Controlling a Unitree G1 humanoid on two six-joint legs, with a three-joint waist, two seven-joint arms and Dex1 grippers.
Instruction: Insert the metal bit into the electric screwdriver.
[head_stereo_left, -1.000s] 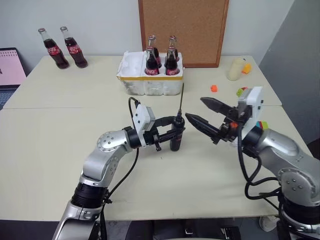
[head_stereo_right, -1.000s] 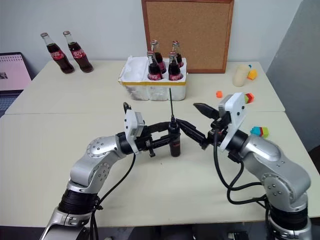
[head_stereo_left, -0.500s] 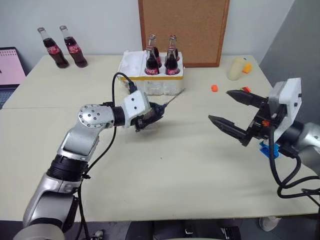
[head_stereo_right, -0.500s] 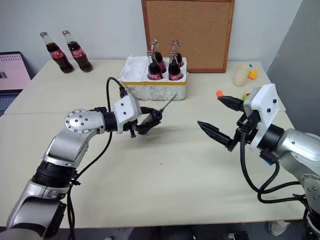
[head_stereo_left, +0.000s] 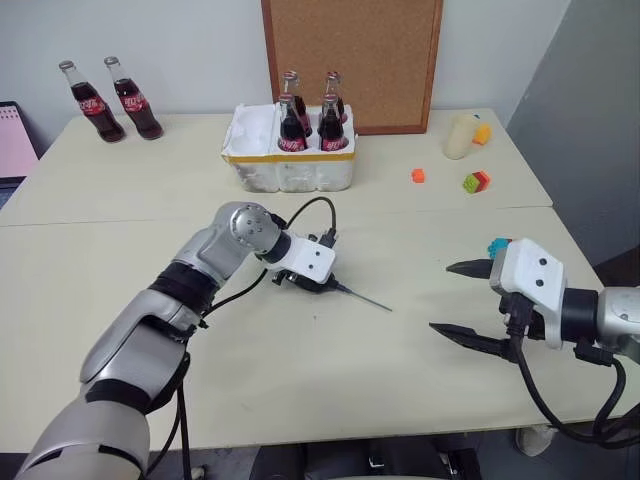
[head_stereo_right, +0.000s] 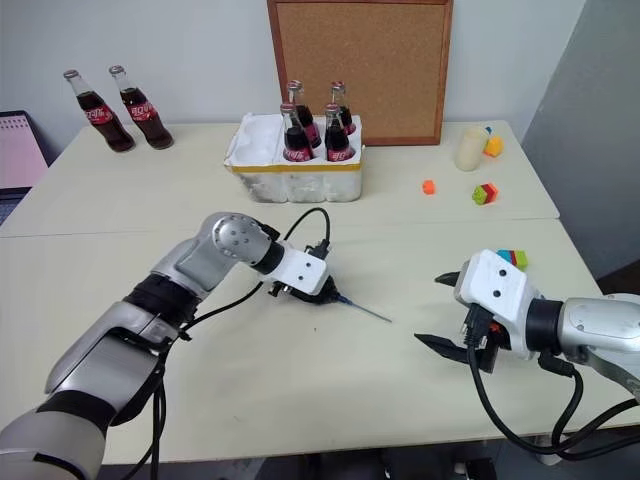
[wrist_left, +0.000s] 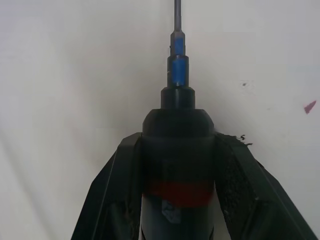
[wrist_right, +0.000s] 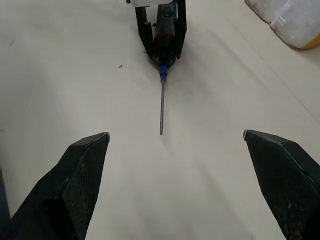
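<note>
My left gripper (head_stereo_left: 316, 281) is shut on the electric screwdriver (wrist_left: 177, 165), a black body with a red band clamped between both fingers. The metal bit (head_stereo_left: 362, 298) sticks out of the screwdriver's nose behind a short blue collar and slants down to the right, its tip at or just above the tabletop. My right gripper (head_stereo_left: 440, 297) hangs open to the right of the bit's tip with nothing between its fingers. In the right wrist view the bit (wrist_right: 161, 107) and the screwdriver (wrist_right: 165, 40) point straight toward that open gripper (wrist_right: 175, 136).
A white foam crate (head_stereo_left: 288, 172) with several cola bottles stands at the back centre, two more bottles (head_stereo_left: 100, 95) at the back left. Small coloured blocks (head_stereo_left: 475, 181) and a cream container (head_stereo_left: 458, 138) lie at the back right. A blue block (head_stereo_left: 498, 245) sits by my right gripper.
The left arm has swung the screwdriver from upright, bit up, to slanting down at the table. The right gripper has drawn back to the right and lower, still open.
</note>
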